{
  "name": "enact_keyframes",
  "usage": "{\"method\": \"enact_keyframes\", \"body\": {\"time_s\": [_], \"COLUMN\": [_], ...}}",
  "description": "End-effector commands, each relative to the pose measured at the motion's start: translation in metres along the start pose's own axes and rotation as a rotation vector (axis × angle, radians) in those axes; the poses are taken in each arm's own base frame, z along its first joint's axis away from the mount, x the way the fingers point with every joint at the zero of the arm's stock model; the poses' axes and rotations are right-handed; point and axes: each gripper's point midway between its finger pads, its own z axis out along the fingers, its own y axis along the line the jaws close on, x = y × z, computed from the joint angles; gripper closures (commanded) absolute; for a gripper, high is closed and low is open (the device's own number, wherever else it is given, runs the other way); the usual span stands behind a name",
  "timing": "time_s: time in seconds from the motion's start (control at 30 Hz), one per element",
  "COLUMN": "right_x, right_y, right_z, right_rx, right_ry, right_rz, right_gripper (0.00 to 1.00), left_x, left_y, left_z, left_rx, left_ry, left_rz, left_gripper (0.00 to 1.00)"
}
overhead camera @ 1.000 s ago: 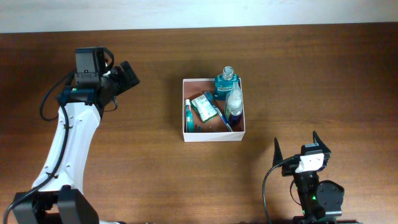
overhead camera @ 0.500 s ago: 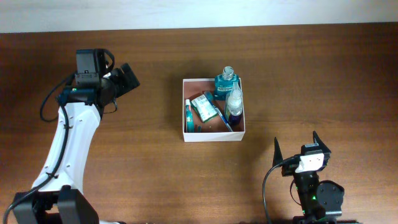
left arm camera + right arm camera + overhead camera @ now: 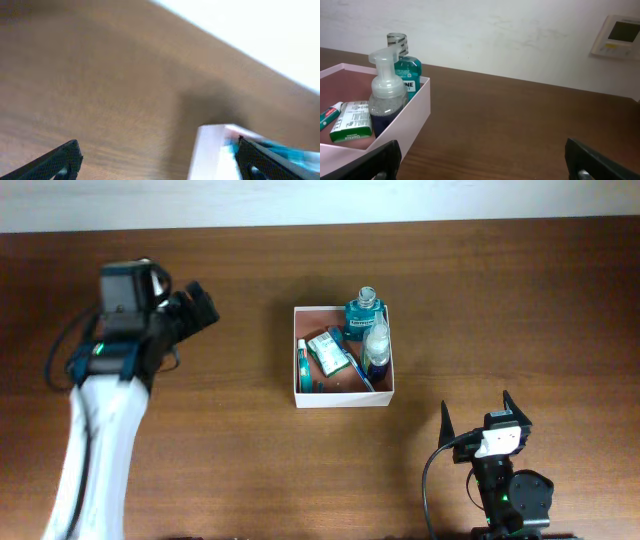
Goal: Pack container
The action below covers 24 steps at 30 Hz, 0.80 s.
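While both grippers hang apart from it, container (image 3: 343, 401): square white-walled box w/ reddish-brown floor, on the wooden table (image 3: 500, 300), roughly mid-table in overhead view; toiletries inside.
Teal bottle (image 3: 362, 316): upright in container's far-right corner.
Pump bottle (image 3: 376, 350): clear, dark liquid inside, upright vs. container's right wall, just beside teal bottle on its near side.
Green-and-white box (image 3: 328, 350): lying flat near centre of container floor.
Tube (image 3: 302, 361): teal w/ white cap, lying along container's left wall.
Left gripper (image 3: 203, 304): well to container's left, apart from it, pointed toward it; arm blurred overhead. Fingers spread wide in left wrist view, nothing betw. them; container's white wall shows at bottom of that view, blurred.
Right gripper (image 3: 477, 412): off container's near-right corner, well apart. Fingers spread wide, holding nothing; right wrist cam looks across table at container's right wall, w/ both bottles rising above the rim.
Wall panel (image 3: 619, 36): pale, w/ small screen, on the wall beyond container, to its right in right wrist view.
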Motion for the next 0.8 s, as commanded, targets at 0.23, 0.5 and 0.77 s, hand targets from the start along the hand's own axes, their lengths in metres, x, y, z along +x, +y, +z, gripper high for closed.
{"method": "enact_keyframes", "body": {"time_s": [0.23,0.5,0.77], "right_x": [0.002,0.002,0.002], "right_y": [0.000,0.000,0.000], "right_z": [0.000,0.000,0.000], "right_rx": [-0.003,-0.003,-0.003], "right_ry": [0.002,0.002,0.002], "right_rz": [-0.003,-0.003,-0.003], "right_gripper": [0.01,0.01,0.01], "left_x": [0.004,0.091,0.138], "left_y": [-0.004,0.050,0.075], "left_z": [-0.196,-0.247,-0.219], "left_rx": [0.123,-0.004,-0.016], "left_ry": [-0.332,-0.245,-0.214], "left_rz": [0.032,0.018,0.018], "left_gripper": [0.01,0.01,0.00]}}
